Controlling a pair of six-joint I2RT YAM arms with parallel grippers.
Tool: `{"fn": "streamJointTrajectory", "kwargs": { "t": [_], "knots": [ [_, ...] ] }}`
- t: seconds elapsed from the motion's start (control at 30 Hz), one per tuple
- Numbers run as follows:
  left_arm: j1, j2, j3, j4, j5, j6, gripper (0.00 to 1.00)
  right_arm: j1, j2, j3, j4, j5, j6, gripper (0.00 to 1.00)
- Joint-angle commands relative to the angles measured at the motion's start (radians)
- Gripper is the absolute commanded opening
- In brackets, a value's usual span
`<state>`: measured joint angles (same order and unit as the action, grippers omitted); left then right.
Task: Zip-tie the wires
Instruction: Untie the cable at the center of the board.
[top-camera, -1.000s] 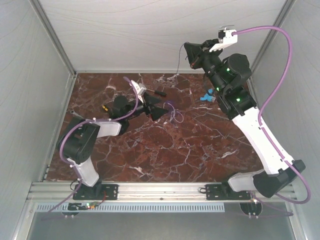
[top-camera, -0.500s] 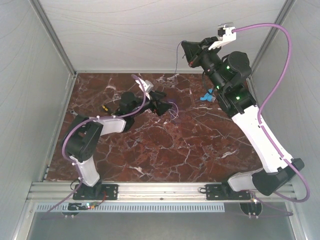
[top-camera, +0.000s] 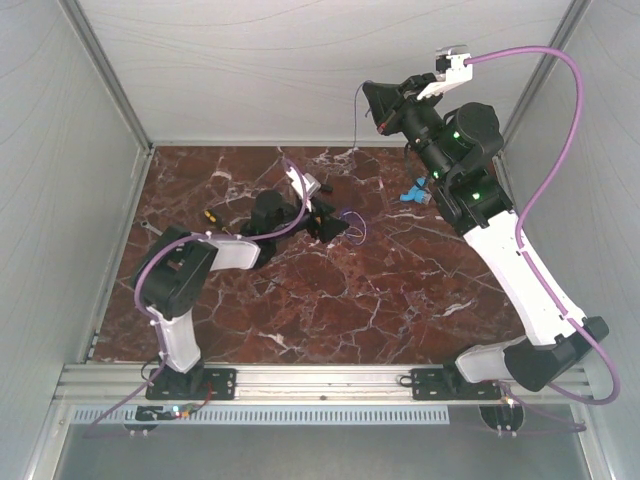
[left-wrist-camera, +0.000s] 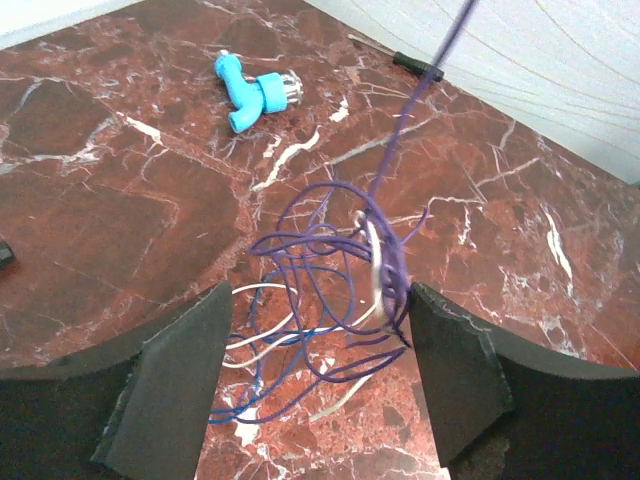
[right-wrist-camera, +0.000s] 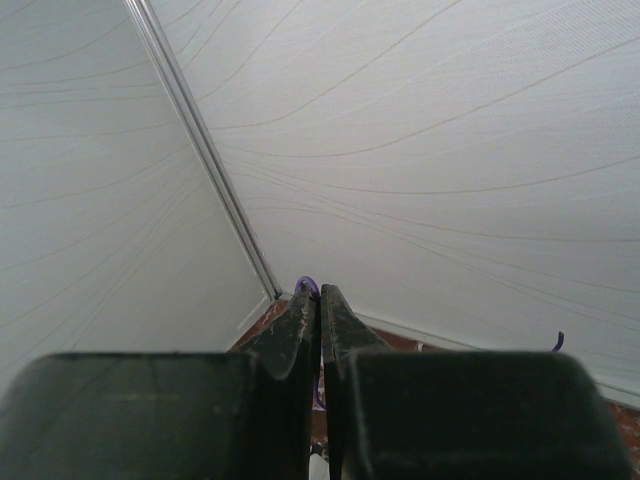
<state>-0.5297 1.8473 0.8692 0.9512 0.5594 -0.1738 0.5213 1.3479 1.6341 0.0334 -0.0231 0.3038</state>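
Note:
The wires (left-wrist-camera: 330, 290) are a loose tangle of thin purple-blue and whitish loops on the red marble table (top-camera: 330, 300). In the top view they (top-camera: 349, 224) lie at the tip of my left gripper (top-camera: 333, 226). The left gripper (left-wrist-camera: 320, 292) is open, with one finger on each side of the tangle; the right finger (left-wrist-camera: 450, 360) touches the outer loops. A thin purple strand (left-wrist-camera: 420, 110) rises from the tangle towards the back wall. High above the table's far edge, my right gripper (top-camera: 368, 95) is shut on that strand (top-camera: 353, 115), and a purple bit (right-wrist-camera: 306, 285) peeks out at its tips (right-wrist-camera: 320, 292).
A blue plastic fitting (top-camera: 413, 193) lies to the right of the wires in the top view, but behind and to the left of them in the left wrist view (left-wrist-camera: 255, 90). A black-handled screwdriver (top-camera: 322, 185) lies behind them and an orange-handled one (top-camera: 210, 215) at the left. White walls enclose the table on three sides.
My left gripper has slid right until its fingers flank the wires, and its jaws have narrowed. The right gripper stayed raised and shut, shifting only slightly.

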Motion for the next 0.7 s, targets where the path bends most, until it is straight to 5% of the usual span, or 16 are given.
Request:
{"fn": "streamJointTrajectory", "kwargs": {
  "t": [0.0, 0.1, 0.23, 0.67],
  "knots": [
    [-0.007, 0.015, 0.012, 0.084, 0.053, 0.020, 0.64, 0.000, -0.024, 0.030, 0.014, 0.008, -0.003, 0.00],
    [-0.010, 0.028, 0.021, 0.085, 0.055, 0.017, 0.45, 0.000, -0.029, 0.030, 0.016, 0.011, -0.007, 0.00],
    [-0.010, 0.033, 0.034, 0.056, 0.021, 0.026, 0.00, -0.001, -0.033, 0.032, 0.015, 0.013, -0.014, 0.00],
    [0.071, 0.015, 0.043, -0.153, -0.105, 0.078, 0.00, -0.070, -0.015, 0.286, -0.006, 0.057, -0.047, 0.00]
  ]
}}
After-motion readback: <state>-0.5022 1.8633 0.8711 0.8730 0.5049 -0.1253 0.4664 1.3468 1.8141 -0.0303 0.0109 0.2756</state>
